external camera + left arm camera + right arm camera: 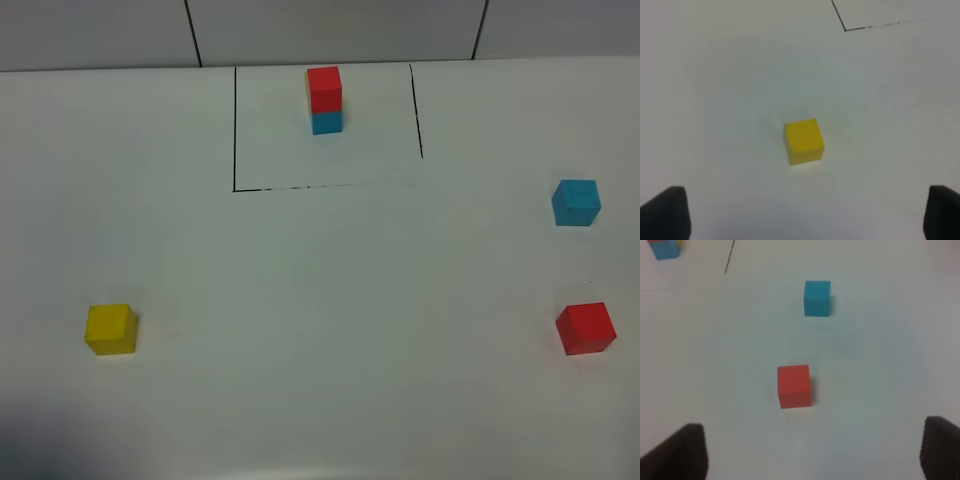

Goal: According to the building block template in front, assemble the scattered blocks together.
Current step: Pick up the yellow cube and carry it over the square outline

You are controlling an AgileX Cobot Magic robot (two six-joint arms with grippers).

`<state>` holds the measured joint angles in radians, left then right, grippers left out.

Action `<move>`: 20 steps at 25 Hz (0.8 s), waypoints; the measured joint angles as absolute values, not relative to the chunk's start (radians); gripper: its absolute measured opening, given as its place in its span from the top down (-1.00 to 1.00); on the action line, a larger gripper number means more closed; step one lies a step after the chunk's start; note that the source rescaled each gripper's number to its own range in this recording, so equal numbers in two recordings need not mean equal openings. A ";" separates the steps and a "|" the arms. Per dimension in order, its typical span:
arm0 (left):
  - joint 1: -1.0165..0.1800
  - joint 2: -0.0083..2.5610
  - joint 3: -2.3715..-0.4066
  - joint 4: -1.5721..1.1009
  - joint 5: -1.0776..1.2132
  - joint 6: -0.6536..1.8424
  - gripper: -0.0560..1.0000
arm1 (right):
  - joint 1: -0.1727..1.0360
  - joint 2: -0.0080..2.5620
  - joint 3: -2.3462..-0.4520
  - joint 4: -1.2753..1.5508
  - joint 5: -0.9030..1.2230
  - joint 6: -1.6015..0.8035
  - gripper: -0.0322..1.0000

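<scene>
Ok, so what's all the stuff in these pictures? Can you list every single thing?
template stack: one, a red block on a blue block, inside the black outline at the far middle; a sliver of yellow shows at its edge
yellow block: one, yellow, near left, alone
blue block: one, blue, right side
red block: one, red, right side, nearer than the blue block
black outline: one, black, drawn on the table
table: one, white
left gripper: one, dark, open, yellow block ahead of it
right gripper: one, dark, open, red block ahead of it
</scene>
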<state>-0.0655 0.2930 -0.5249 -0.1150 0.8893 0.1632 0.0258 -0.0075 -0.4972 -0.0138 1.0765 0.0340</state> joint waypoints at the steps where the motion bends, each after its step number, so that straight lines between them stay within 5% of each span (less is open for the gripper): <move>1: -0.066 0.338 -0.525 -0.117 0.876 0.162 -0.98 | 0.026 -0.007 -0.497 -0.014 1.077 0.034 -0.47; 20: -0.066 1.244 -0.721 -0.215 0.784 0.137 -0.97 | 0.026 -0.007 -0.497 -0.014 1.077 0.034 -0.47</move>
<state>-0.0655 1.2441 -0.7205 -0.2149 0.7842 0.1371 0.0258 -0.0075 -0.4972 -0.0138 1.0765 0.0340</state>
